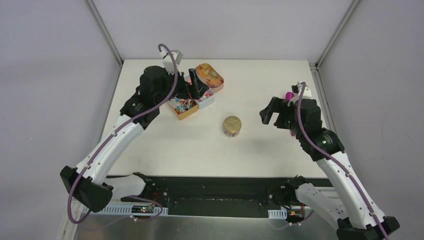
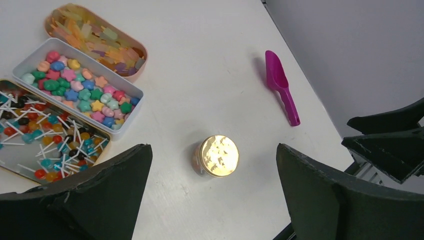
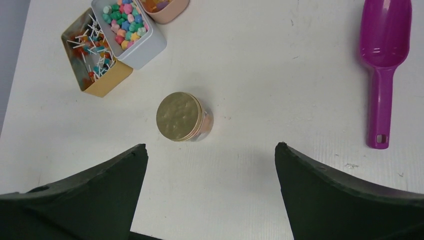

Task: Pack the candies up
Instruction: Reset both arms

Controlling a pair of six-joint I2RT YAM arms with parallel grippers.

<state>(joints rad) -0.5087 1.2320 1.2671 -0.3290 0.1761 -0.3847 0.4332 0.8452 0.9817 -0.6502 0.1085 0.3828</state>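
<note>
The candies (image 2: 47,142) are tiny red, blue and orange sweets with thin white sticks, heaped in an open gold tin (image 3: 110,84); they also show in the top view (image 1: 182,106). A small jar with a gold lid (image 1: 232,125) stands shut mid-table, and both wrist views show it (image 2: 218,155) (image 3: 180,116). My left gripper (image 1: 197,86) hovers over the tins, open and empty (image 2: 213,149). My right gripper (image 1: 270,111) hangs right of the jar, open and empty (image 3: 210,146). A magenta scoop (image 3: 384,55) lies on the table at the far right.
A white tin (image 3: 150,50) of star-shaped coloured sweets sits beside the gold tin. A pink oval tin (image 2: 142,55) of yellow and orange jellies lies behind it. The scoop (image 2: 281,87) lies close to the table's right edge. Grey walls enclose the table.
</note>
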